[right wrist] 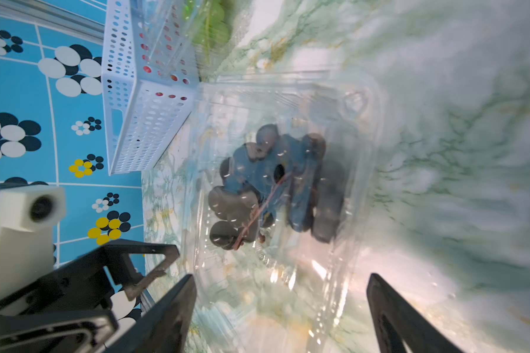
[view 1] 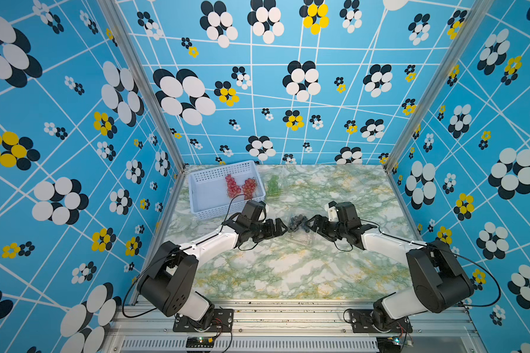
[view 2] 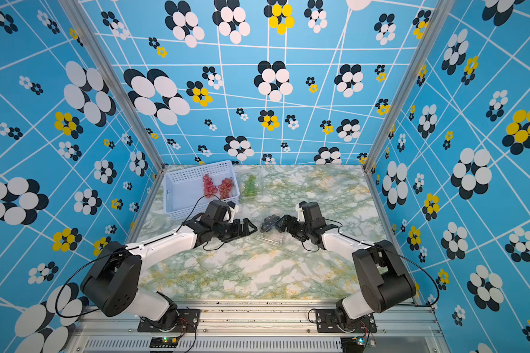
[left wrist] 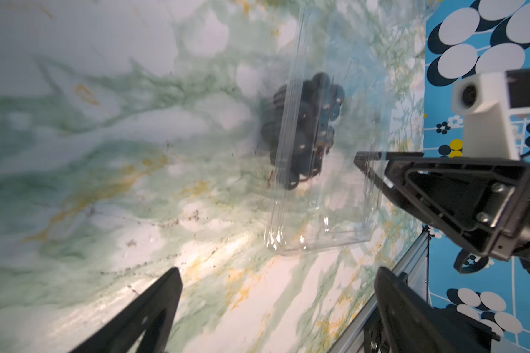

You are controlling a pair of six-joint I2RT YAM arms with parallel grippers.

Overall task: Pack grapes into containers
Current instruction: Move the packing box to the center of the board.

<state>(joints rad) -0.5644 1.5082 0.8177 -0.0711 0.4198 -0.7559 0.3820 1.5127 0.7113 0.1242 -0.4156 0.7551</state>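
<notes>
At frame centre, dark glossy grapes [view 1: 299, 221] sit in a clear clamshell [view 1: 302, 240].
Left gripper [view 1: 284, 227] and right gripper [view 1: 310, 225] flank it, jaws wide, empty; red bunches [view 1: 233, 186] lie in the pale perforated basket [view 1: 221, 172].

The near half of the table [view 1: 288, 275] lies bare, likewise its far right side. A blue basket [view 1: 224, 211] blocks the far left corner, a box of green grapes [view 1: 283, 191] just beside it. Mid-table, a box of dark grapes [view 1: 300, 238] sits hemmed between left gripper [view 1: 283, 227] and right gripper [view 1: 312, 226].
</notes>
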